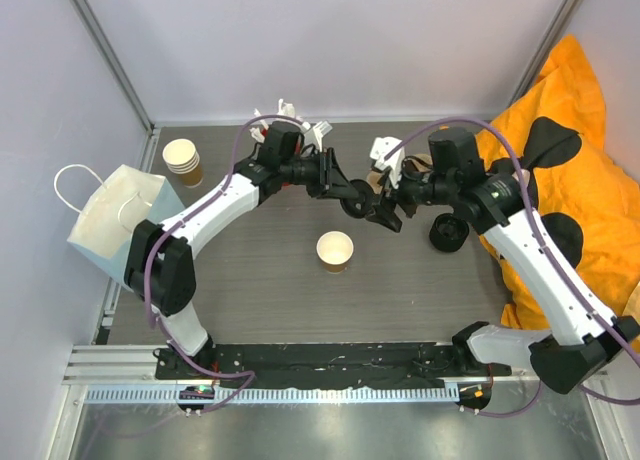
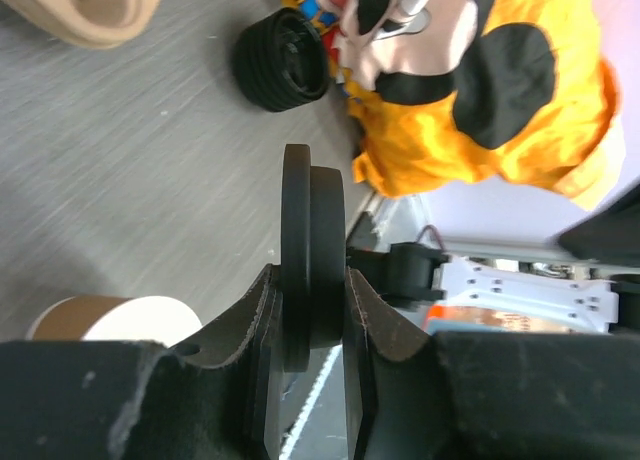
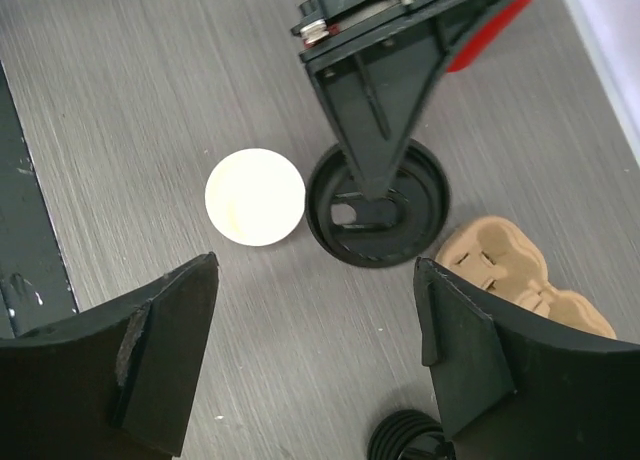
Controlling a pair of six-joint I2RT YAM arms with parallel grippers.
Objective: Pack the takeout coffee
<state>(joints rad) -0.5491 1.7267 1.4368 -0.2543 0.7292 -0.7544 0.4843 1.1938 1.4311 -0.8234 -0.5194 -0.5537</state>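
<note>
Two grippers meet over the middle of the grey wood-grain table (image 1: 250, 300). The left gripper (image 1: 350, 200) is clenched on a black lid (image 2: 310, 210), which it pinches by the rim so that the disc stands on edge between its fingers. The right gripper (image 3: 315, 270) faces it from the right with its jaws spread wide and nothing between them, and the lid hangs just beyond its fingertips. The kraft paper cup (image 1: 335, 250) stands upright and uncovered on the table, just to the near side of both grippers and touching neither. From the right wrist its white inside (image 3: 255, 197) shows as a round disc just left of the held lid. A stack of black lids (image 1: 447, 232) sits on the table to the right, close to an orange Mickey Mouse cloth (image 1: 575, 170) that is heaped along the right edge. A tan moulded cup carrier (image 3: 525, 275) lies on the far side near that stack. At the far left corner stands a stack of kraft cups (image 1: 183, 162), and nearer on the left is a white paper bag (image 1: 115, 220) with its mouth open.
</note>
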